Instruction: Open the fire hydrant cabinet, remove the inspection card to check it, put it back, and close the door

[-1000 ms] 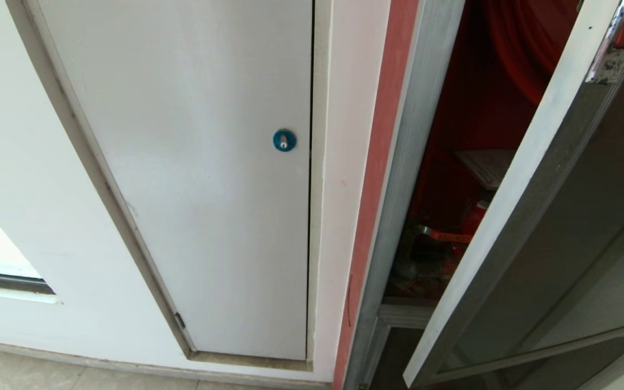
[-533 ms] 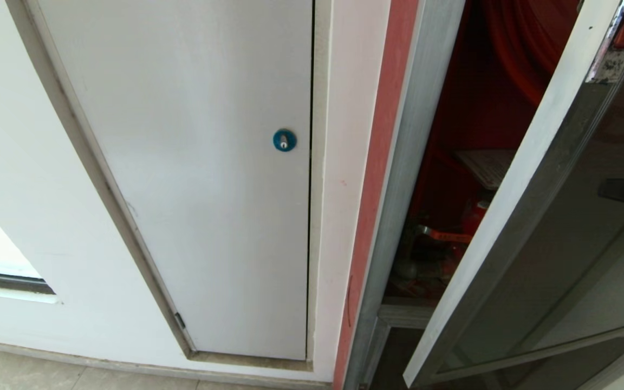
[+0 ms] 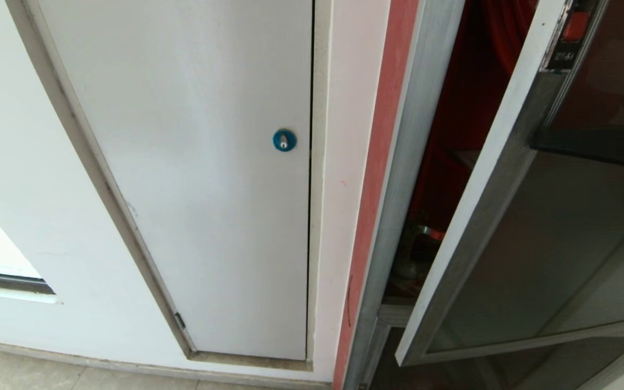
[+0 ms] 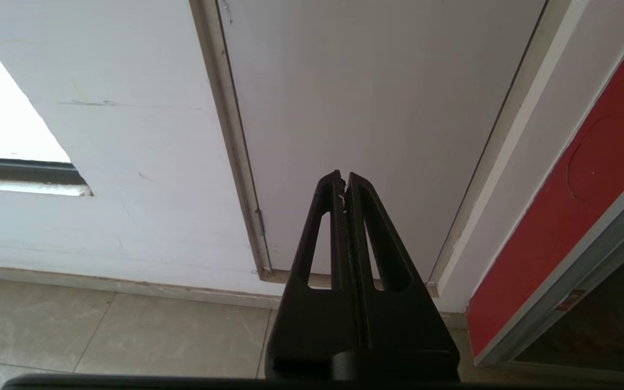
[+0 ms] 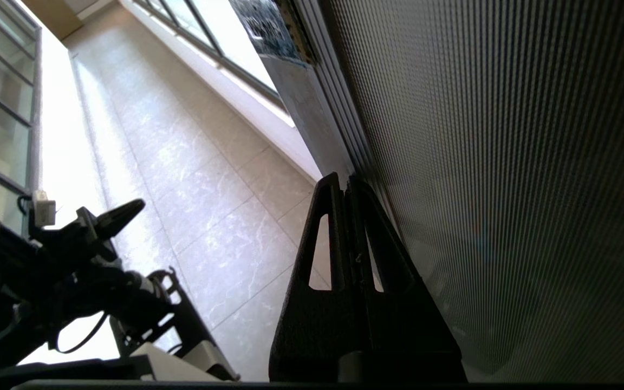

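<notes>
We see the fire hydrant cabinet (image 3: 398, 179) on the right of the head view, its silver frame standing next to a red strip of wall, with a red interior showing through the gap. The door (image 3: 534, 227) stands partly open, swung out toward us, its pale edge running diagonally across the gap and its dark tinted glass filling the right side. A small red latch (image 3: 576, 26) sits near the top of the door frame. Inside the cabinet we can make out red cloth-like material high up and a bit of red and metal hardware (image 3: 428, 233) low down. A pale edge of something flat (image 3: 466, 157) lies on a ledge inside, mostly hidden by the door; we cannot tell whether it is the inspection card.

Our right hand (image 5: 346, 181) is closed, its two fingers pressed together and empty, with the tips right against the metal frame of the door. In the head view the right arm shows only as a dark bar (image 3: 593, 143) seen across the glass at the right edge.

Our left hand (image 4: 343, 179) is also closed and empty, pointing at the plain white panel (image 3: 182, 162) with the round blue lock (image 3: 284, 140), above the tiled floor (image 4: 101, 330).
</notes>
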